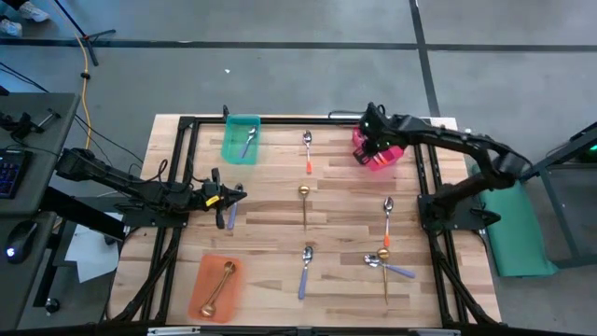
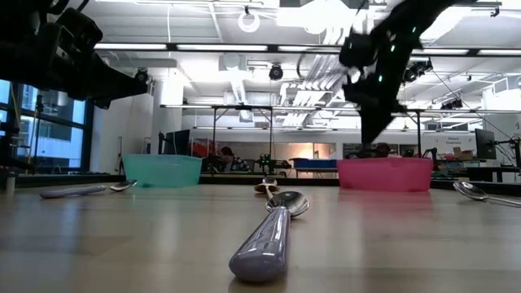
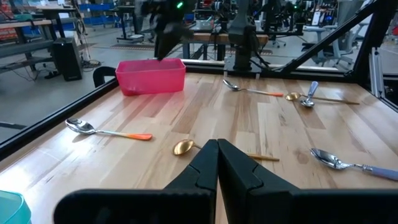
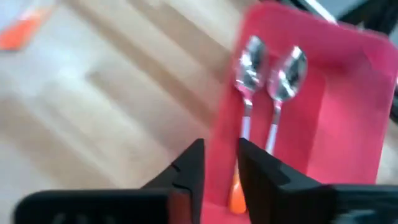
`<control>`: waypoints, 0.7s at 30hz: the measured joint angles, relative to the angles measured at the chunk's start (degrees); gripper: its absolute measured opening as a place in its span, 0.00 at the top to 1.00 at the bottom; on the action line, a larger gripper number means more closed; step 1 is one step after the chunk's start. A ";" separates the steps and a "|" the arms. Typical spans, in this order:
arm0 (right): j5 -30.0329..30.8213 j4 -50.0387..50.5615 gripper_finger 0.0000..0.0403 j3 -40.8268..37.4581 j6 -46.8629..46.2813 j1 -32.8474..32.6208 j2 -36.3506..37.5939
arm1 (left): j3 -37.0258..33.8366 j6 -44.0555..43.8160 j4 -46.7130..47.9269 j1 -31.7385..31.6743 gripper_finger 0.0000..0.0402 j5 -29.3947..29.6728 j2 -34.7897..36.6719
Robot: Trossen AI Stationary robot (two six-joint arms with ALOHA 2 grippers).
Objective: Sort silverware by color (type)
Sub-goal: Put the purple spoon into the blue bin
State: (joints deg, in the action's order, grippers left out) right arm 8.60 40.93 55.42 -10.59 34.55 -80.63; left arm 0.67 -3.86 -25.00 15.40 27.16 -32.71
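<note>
Hovering over pink bin point(image 1: 378, 154): right pincer point(image 4: 217, 163), slightly parted, empty.
Right wrist view alone shows two orange-handled spoons point(image 4: 261, 99) inside. Left pincer point(image 3: 217, 163) clenched, empty; remaining spoons point(image 1: 305, 205) scattered across wooden tabletop point(image 1: 345, 224).

No legible text, seemingly, on anything.

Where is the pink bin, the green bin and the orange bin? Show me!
pink bin point(image 1: 377, 161): high view, on its near rim.
green bin point(image 1: 230, 145): high view, on its bare floor left of the spoon.
orange bin point(image 1: 205, 280): high view, on its bare floor left of the gold spoons.
</note>
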 joint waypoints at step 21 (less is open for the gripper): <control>3.79 13.99 0.77 0.00 -54.21 -64.57 2.26 | 0.00 0.03 2.76 0.02 1.00 -0.02 0.00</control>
State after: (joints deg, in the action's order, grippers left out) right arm 12.38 54.92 55.42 -64.80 -30.02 -78.37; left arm 0.67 -3.84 -22.25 15.42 27.14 -32.71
